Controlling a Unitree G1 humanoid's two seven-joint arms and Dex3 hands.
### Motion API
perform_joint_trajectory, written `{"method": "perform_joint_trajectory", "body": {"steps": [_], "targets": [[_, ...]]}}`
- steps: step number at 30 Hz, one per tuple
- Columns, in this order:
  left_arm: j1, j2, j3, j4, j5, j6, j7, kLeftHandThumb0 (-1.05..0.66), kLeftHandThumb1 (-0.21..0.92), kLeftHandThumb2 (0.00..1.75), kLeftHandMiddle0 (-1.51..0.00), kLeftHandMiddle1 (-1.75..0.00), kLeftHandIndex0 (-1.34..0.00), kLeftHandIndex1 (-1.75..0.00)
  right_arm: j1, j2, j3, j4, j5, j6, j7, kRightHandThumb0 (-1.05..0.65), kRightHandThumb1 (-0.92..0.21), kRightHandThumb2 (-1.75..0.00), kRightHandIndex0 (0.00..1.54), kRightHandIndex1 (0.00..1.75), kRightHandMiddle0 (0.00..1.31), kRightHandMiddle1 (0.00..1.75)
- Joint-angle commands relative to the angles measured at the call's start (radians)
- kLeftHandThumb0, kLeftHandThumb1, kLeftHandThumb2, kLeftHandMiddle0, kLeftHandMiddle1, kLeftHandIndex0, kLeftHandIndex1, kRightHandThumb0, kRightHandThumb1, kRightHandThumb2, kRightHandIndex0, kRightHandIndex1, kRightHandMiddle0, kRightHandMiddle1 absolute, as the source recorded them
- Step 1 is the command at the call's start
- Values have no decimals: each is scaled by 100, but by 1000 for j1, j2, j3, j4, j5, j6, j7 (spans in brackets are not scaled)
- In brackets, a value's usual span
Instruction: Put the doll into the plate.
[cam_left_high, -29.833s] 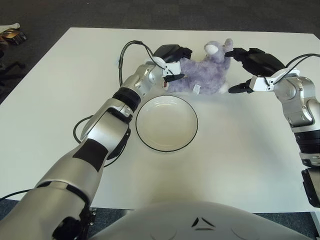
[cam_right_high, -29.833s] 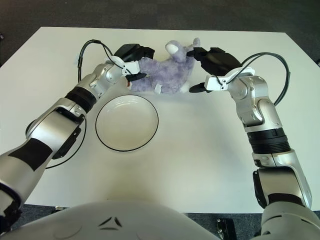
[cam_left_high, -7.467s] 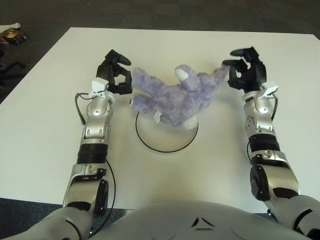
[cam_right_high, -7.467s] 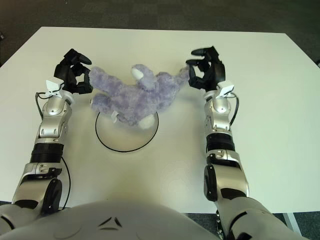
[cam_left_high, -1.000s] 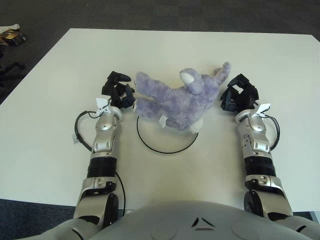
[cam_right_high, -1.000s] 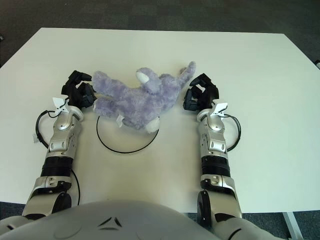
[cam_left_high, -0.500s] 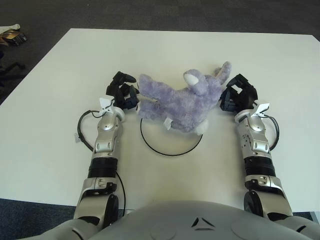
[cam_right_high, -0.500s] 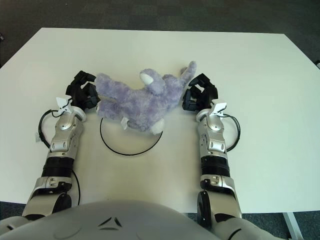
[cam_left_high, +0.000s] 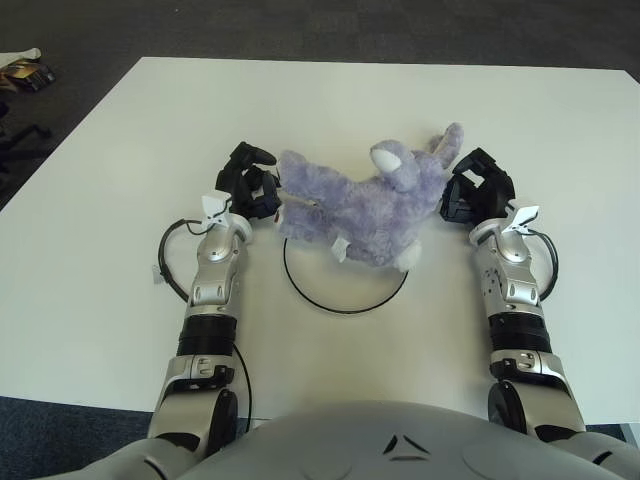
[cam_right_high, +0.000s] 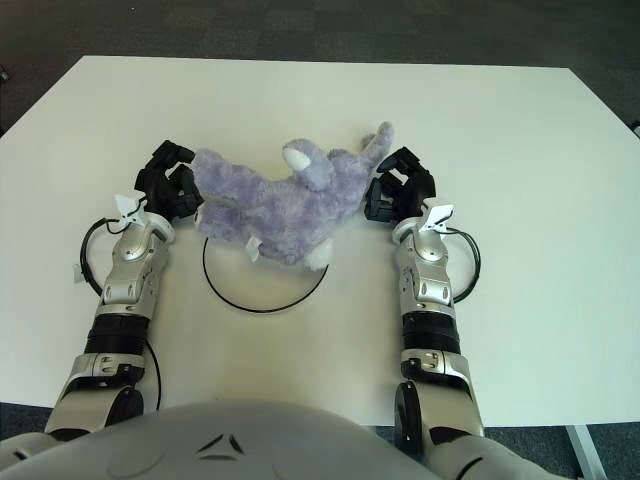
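Left hand (cam_left_high: 250, 186): I see its dark fingers pressed against the doll's rear end, gripping it from my left.
Right hand (cam_left_high: 474, 195): fingers curled against the doll's head end, by the raised ear, clamping from the right.
Doll (cam_left_high: 360, 205): purple plush lying lengthwise between both hands, over the far half of the plate.
Plate (cam_left_high: 345, 296): white with a dark rim, on the white table (cam_left_high: 120, 150); I see its near half uncovered.
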Motion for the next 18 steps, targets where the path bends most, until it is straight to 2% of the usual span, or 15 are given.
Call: {"method": "perform_joint_trajectory", "body": {"steps": [1,18], "targets": [[33,-13,-10,22,6,-23,1,-1,27,138,-54,-175,-52,-175,17,0,0,4,3,24,4,-1,-9,-155,79,165,58,175],[32,-21,-13,24,14,-22,9,-1,27,138,-53,-175,-52,-175,17,-5,-2,1,6,41,7,-1,-9,-154,80,163,58,175]]}}
